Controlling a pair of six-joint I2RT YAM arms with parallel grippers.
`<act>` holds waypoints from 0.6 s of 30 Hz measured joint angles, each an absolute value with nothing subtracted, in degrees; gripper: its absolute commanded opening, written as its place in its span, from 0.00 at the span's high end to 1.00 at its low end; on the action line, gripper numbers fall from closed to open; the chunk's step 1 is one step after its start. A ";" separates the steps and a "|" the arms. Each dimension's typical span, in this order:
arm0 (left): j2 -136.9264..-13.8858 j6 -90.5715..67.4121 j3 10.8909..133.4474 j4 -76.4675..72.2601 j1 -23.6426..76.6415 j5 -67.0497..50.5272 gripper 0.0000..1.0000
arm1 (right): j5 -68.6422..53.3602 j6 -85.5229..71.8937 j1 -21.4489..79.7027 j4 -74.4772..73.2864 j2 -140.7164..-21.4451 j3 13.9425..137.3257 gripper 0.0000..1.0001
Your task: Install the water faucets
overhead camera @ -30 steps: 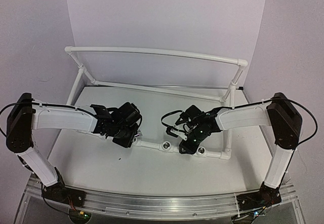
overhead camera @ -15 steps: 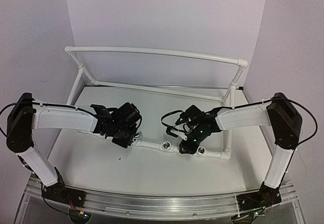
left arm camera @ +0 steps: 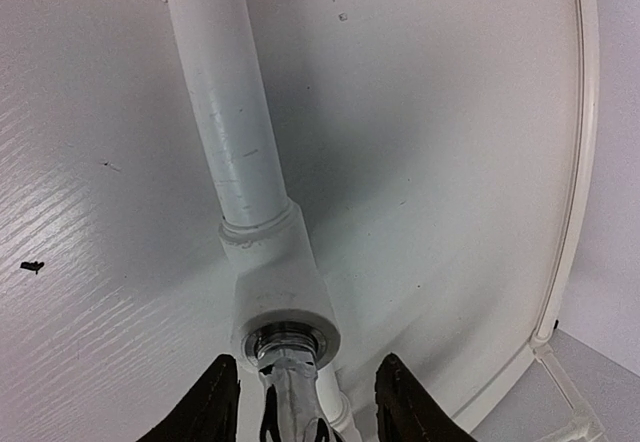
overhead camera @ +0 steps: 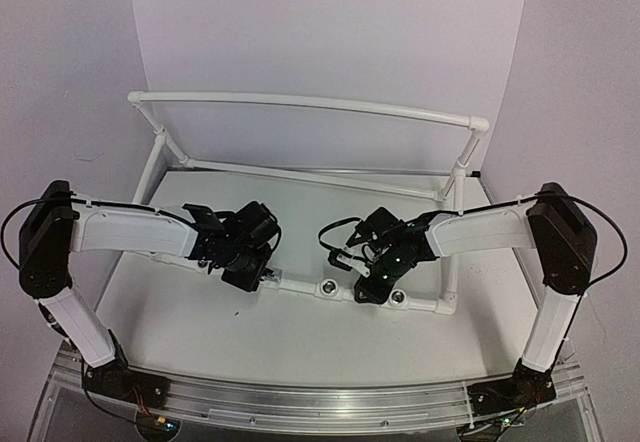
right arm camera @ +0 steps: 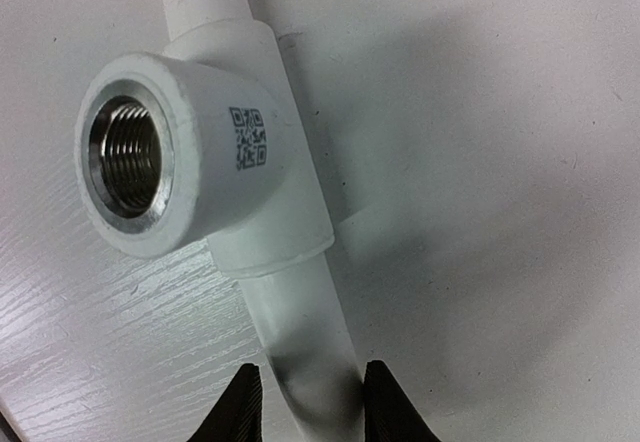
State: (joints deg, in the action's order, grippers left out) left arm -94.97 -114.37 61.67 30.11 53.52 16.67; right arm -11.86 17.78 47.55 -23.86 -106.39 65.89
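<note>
A chrome water faucet [left arm camera: 290, 387] stands with its threaded end in the metal socket of a white tee [left arm camera: 285, 287] on the pipe frame's front bar. My left gripper [left arm camera: 307, 407] holds it from behind, a black finger on each side; the grip itself is below the frame edge. In the top view the left gripper [overhead camera: 258, 270] sits near the bar's middle, with the faucet [overhead camera: 270, 276] barely showing. My right gripper [right arm camera: 313, 407] is shut on the white pipe [right arm camera: 300, 337] just below another tee with an open threaded socket [right arm camera: 125, 157]. It also shows in the top view [overhead camera: 368, 288].
The white pipe frame [overhead camera: 300, 102] stands on the white table, its tall rear rail against the back wall. Two open silvery sockets [overhead camera: 327, 287] [overhead camera: 399, 297] face up on the front bar. A small black speck [left arm camera: 32, 266] lies in front of the bar.
My left arm's shoulder and elbow shifted slightly while its gripper stayed at the faucet. The right arm has not moved.
</note>
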 measured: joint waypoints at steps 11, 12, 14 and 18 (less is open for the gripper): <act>-96.33 -114.31 64.65 33.79 53.45 16.19 0.76 | -11.84 17.87 47.55 -23.86 -106.39 65.89 0.68; -96.71 -114.28 65.41 35.05 53.45 16.12 0.79 | -11.84 17.89 47.55 -23.86 -106.39 65.89 0.68; -97.36 -114.30 66.60 36.80 53.45 15.99 0.83 | -11.84 17.91 47.55 -23.86 -106.39 65.89 0.68; -97.89 -114.38 67.53 38.39 53.38 15.60 0.91 | -11.84 17.91 47.55 -23.86 -106.39 65.89 0.68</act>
State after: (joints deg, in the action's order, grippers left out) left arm -97.89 -114.38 67.53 38.39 53.38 15.60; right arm -11.84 17.91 47.55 -23.86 -106.39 65.89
